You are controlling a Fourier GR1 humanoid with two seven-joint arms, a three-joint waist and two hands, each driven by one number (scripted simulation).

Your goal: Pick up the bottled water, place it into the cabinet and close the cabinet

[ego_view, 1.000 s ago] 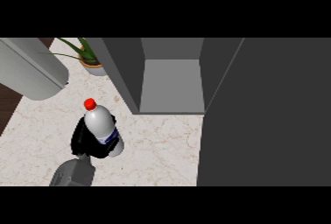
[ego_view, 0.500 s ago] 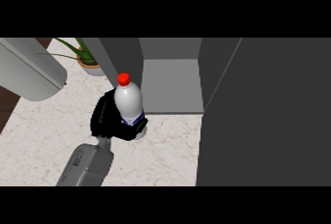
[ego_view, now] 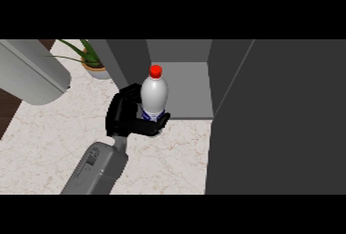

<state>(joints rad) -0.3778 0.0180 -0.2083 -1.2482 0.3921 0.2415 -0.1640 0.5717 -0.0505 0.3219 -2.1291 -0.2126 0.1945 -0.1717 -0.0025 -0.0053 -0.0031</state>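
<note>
The bottled water (ego_view: 154, 96) is white with a red cap and a blue label, and it stands upright in my left hand (ego_view: 125, 116). The black fingers curl round its lower part and hide its base. Bottle and hand hang above the marble counter (ego_view: 47, 146), right in front of the open cabinet (ego_view: 186, 91), at the left side of its opening. The bottle's top overlaps the grey cabinet floor in the head view. The cabinet's dark door (ego_view: 283, 114) stands open and fills the right side of the view. My right hand does not show.
A potted plant (ego_view: 91, 64) stands at the back, left of the cabinet's side wall. A large light-grey cylinder (ego_view: 30, 73) lies at the far left. The open door hides the counter's right part.
My left hand has carried the bottle up from the counter and away to the right, toward the cabinet opening. The bottle has stayed upright.
</note>
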